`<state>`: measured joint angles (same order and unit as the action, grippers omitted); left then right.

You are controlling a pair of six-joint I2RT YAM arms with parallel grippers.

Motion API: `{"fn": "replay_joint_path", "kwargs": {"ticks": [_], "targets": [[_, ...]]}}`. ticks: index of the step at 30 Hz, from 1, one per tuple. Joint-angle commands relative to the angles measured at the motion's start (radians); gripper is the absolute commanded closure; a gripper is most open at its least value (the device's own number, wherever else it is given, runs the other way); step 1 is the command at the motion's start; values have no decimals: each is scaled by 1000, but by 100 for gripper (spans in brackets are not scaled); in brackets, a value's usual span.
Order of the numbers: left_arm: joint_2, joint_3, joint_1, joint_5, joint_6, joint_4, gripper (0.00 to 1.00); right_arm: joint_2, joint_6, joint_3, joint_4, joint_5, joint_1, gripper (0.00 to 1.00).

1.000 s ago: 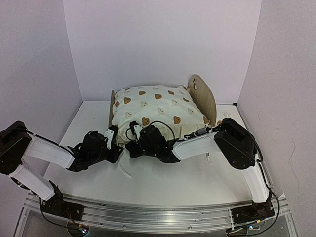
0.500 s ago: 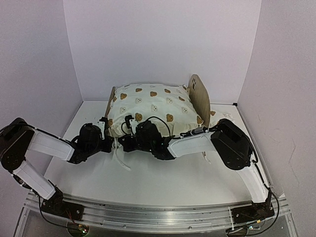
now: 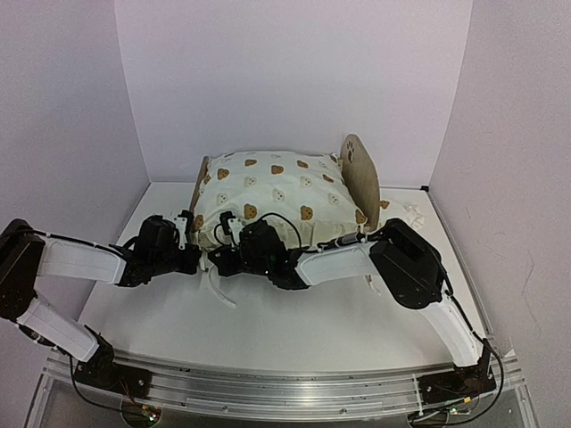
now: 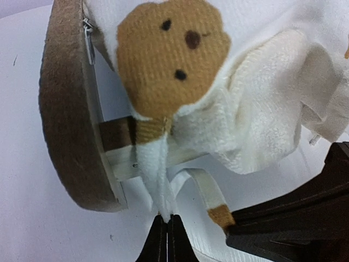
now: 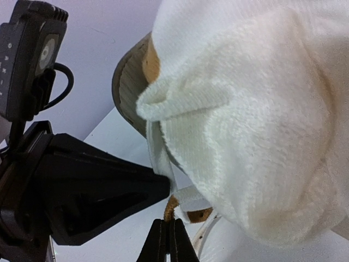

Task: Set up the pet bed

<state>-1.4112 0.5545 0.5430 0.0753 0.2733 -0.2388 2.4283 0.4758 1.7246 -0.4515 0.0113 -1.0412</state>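
Duvet [image 3: 281, 192] on bed frame [image 3: 364, 178]. At 7 o'clock corner, left gripper [image 4: 167, 240] and right gripper [image 5: 168, 237] each closed on a tie string [image 4: 157, 177]; knotting likely remains.

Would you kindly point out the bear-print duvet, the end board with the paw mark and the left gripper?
bear-print duvet [image 3: 277, 183]: top external view, middle of its top face.
end board with the paw mark [image 3: 368, 183]: top external view, its flat wooden face.
left gripper [image 4: 167, 234]: left wrist view, between its closed fingertips.
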Motion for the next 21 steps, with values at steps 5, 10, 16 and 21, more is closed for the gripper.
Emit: {"fn": "replay_joint_path", "kwargs": {"ticks": [5,10,16,21], "targets": [[89,12,-6,-91,26,94,100,81,-20,146,40,22,6,100],[104,37,-9,-127,-5,124,100,107,-20,184,58,-1,11,100],[170,52,-9,-201,-40,169,100,136,23,203,71,44,27,100],[166,59,-10,-227,-33,199,100,197,19,292,22,277,29,100]]}}
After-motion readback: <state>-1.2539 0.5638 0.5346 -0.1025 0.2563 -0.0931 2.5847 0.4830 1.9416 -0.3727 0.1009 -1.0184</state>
